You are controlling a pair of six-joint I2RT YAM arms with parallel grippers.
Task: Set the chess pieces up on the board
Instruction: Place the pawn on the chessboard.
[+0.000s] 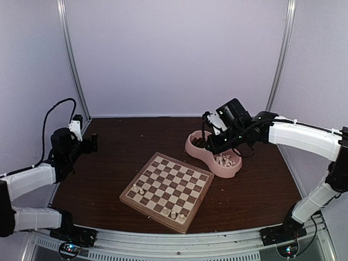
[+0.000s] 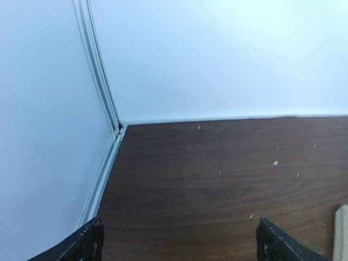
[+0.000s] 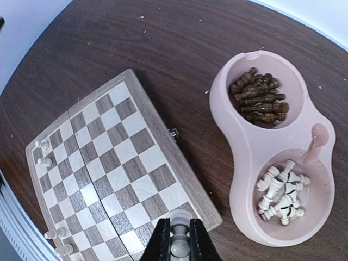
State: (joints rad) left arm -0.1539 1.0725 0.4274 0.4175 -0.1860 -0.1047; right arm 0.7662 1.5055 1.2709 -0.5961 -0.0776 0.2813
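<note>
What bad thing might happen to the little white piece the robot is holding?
The pale piece is tiny and only pinched in the right tool, so it might slip and roll off. When it is set on the board, the tool may bump the standing pieces near the edge and tip them.

The board (image 3: 117, 163) looks like lightly varnished wood, the pink double bowl (image 3: 244, 142) is smooth shiny plastic, and the tabletop (image 3: 163, 54) is dark matt woodgrain.
</note>
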